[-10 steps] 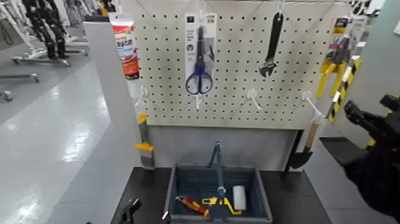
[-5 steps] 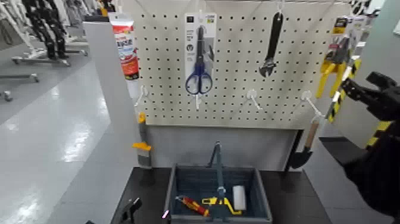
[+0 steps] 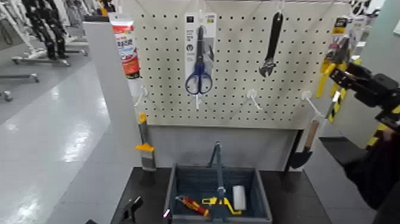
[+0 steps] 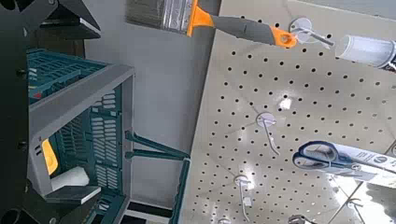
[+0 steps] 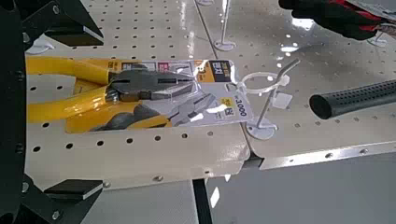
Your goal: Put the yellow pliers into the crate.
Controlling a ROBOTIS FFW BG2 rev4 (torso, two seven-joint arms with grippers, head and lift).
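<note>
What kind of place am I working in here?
Likely a mock hardware-shop display in a lab or hall: carded pliers and scissors hang on a pegboard, with a crate below.

Bright, even indoor light; glare streaks the glossy floor (image 3: 65,137), and the head view is soft.

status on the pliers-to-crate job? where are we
Done: nothing delivered. The yellow-handled pliers on their printed card hang on the pegboard's right edge, and the slate-blue slatted plastic crate holds only other small items.
In hand: the right end effector is up at the card, open, the pliers between its fingers in the right wrist view.
Left: grasp, unhook, lower into the crate. The left end effector sits low beside the crate.
</note>
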